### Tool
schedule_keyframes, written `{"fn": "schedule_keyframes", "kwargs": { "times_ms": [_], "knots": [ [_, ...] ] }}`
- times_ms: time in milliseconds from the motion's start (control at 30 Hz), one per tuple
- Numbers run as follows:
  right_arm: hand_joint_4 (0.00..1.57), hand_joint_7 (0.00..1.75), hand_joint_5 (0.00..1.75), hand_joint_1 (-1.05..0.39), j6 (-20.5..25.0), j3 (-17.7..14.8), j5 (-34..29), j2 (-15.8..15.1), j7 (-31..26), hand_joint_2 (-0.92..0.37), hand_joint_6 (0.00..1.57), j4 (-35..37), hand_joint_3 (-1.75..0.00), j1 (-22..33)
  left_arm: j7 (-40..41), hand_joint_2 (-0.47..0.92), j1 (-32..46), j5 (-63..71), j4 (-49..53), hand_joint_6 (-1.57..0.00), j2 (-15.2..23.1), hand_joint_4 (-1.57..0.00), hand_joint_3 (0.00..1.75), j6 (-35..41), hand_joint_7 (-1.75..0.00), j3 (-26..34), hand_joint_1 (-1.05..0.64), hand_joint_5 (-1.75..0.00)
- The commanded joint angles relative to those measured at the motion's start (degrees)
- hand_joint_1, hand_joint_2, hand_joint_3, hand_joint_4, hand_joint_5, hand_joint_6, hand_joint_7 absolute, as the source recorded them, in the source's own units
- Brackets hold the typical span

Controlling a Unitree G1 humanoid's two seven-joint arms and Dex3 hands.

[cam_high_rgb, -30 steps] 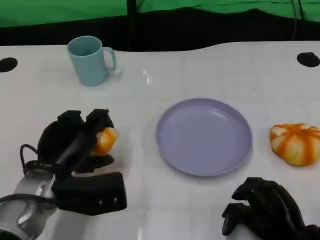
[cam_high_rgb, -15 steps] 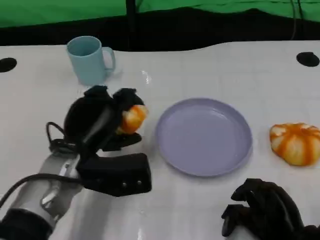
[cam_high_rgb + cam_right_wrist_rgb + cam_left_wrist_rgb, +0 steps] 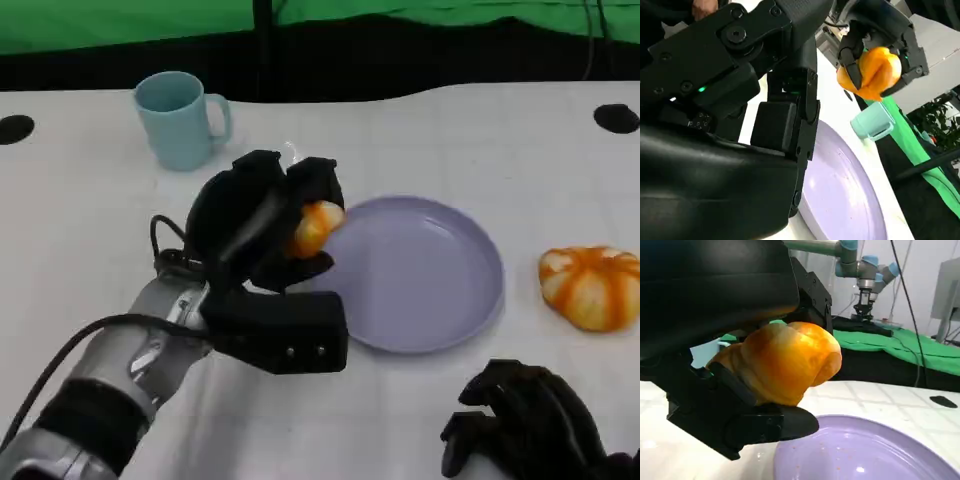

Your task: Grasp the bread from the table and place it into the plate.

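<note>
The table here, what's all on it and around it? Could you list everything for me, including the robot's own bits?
bread: one, orange-gold, held in the left hand just over the plate's near-left rim
plate: one, lilac, middle of the table, nothing lying in it
second bread roll: one, orange with pale stripes, on the table right of the plate
mug: one, light blue, far left of the table, handle to the right
table: one, white
cloth: green, behind the table's far edge
left hand: one, black, on a silver forearm, gripping the bread
right hand: one, black, low at the near right, fingers curled, holding nothing
</note>
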Motion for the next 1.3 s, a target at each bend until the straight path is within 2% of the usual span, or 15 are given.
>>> {"fn": "schedule_keyframes", "kwargs": {
  "times_ms": [33, 300, 467, 567, 600, 700, 800, 900, 933, 1033, 1100, 1133, 1167, 1233, 1300],
  "knots": [
    [1.56, 0.40, 0.79, -1.05, 0.31, 0.13, 0.19, -0.43, -0.17, -0.73, 1.57, -1.16, 0.00, 0.75, -2.93, 0.55, -5.57, 0.20, 3.17, -0.59, -3.09, -0.83, 0.93, 0.77, -1.75, -1.97, -0.26, -1.75],
    [1.57, 0.40, 0.78, -1.05, 0.36, 0.57, 0.25, -0.31, -0.28, -0.73, 1.57, -2.65, 0.00, 1.85, -2.47, 0.55, -9.73, 1.00, 8.73, -0.70, -7.32, -0.91, 0.98, 0.14, -1.62, -4.79, -0.29, -1.75],
    [1.57, 0.40, 0.78, -1.05, 0.23, 0.80, 0.05, -0.27, -0.74, -0.74, 1.57, -3.17, 0.00, 2.29, -1.50, 0.51, -11.73, 1.08, 12.59, -0.67, -9.90, -0.93, 1.04, -0.24, -1.74, -5.83, -0.29, -1.75],
    [1.56, 0.40, 0.79, -1.05, 0.35, 1.01, 0.19, -0.37, -0.75, -0.74, 1.57, -3.37, -0.01, 2.39, -1.62, 0.52, -13.09, 1.01, 15.25, -0.66, -11.23, -0.91, 1.06, -0.92, -1.65, -6.41, -0.31, -1.75],
    [1.56, 0.40, 0.79, -1.04, 0.26, 1.07, 0.28, -0.43, -0.52, -0.74, 1.57, -3.32, -0.01, 2.38, -1.60, 0.54, -13.40, 0.85, 15.98, -0.72, -11.58, -0.91, 1.02, -1.19, -1.40, -6.41, -0.30, -1.75],
    [1.56, 0.40, 0.80, -1.04, 0.20, 1.14, 0.49, -0.47, -0.21, -0.74, 1.57, -3.20, 0.00, 2.36, -1.82, 0.55, -14.34, 0.72, 17.96, -0.75, -12.34, -0.90, 0.97, -1.66, -1.19, -6.44, -0.29, -1.75],
    [1.56, 0.38, 0.79, -1.03, 0.22, 1.09, 0.76, -0.41, 0.11, -0.74, 1.57, -2.96, 0.00, 2.26, -2.70, 0.62, -15.31, 0.53, 19.95, -0.68, -12.88, -0.82, 0.87, -2.00, -1.35, -6.44, -0.29, -1.75],
    [1.56, 0.38, 0.79, -1.03, 0.20, 1.04, 0.87, -0.42, 0.27, -0.73, 1.57, -2.84, 0.00, 2.18, -4.60, 0.64, -16.19, 0.71, 20.94, -0.66, -12.76, -0.81, 0.85, -1.87, -1.39, -6.86, -0.29, -1.75],
    [1.56, 0.38, 0.78, -1.03, 0.19, 1.01, 0.94, -0.42, 0.36, -0.73, 1.57, -2.77, 0.00, 2.13, -6.13, 0.78, -16.64, 0.87, 21.21, -0.61, -12.58, -0.70, 0.57, -1.57, -0.97, -7.17, -0.35, -1.54],
    [1.57, 0.38, 0.78, -1.04, 0.46, 1.04, 0.78, -0.29, -0.29, -0.73, 1.57, -3.26, 0.00, 2.30, -8.74, 0.91, -17.41, 1.28, 21.67, -0.62, -12.11, -0.60, 0.29, -1.09, -0.44, -7.99, -0.42, -1.32],
    [1.57, 0.39, 0.78, -1.04, 0.41, 1.05, 0.77, -0.22, -0.36, -0.73, 1.57, -3.36, 0.00, 2.38, -10.29, 0.92, -17.71, 1.41, 21.52, -0.62, -11.88, -0.59, 0.27, -0.50, -0.36, -8.38, -0.43, -1.29],
    [1.57, 0.39, 0.77, -1.04, 0.35, 1.05, 0.79, -0.18, -0.36, -0.74, 1.57, -3.39, 0.00, 2.42, -11.33, 0.92, -17.87, 1.52, 21.36, -0.50, -11.73, -0.50, 0.24, -0.06, -0.22, -8.60, -0.59, -0.90],
    [1.57, 0.38, 0.77, -1.04, 0.03, 1.05, 0.75, -0.15, -0.22, -0.74, 1.57, -3.29, 0.00, 2.47, -12.88, 0.92, -18.06, 1.75, 20.91, -0.47, -11.48, -0.49, 0.24, 0.64, -0.15, -8.94, -0.65, -0.71],
    [1.57, 0.38, 0.77, -1.03, -0.25, 1.06, 0.66, -0.15, -0.12, -0.74, 1.57, -3.23, 0.00, 2.53, -15.22, 0.92, -18.27, 2.02, 20.10, -0.35, -11.16, -0.43, 0.23, 1.88, -0.05, -9.44, -0.78, -0.46],
    [1.57, 0.38, 0.77, -1.03, 0.06, 1.05, 0.71, -0.20, -0.28, -0.74, 1.57, -3.45, 0.00, 2.61, -18.00, 0.92, -18.65, 2.38, 19.21, -0.29, -10.78, -0.39, 0.23, 3.09, -0.01, -10.11, -0.84, -0.38]
  ]
}}
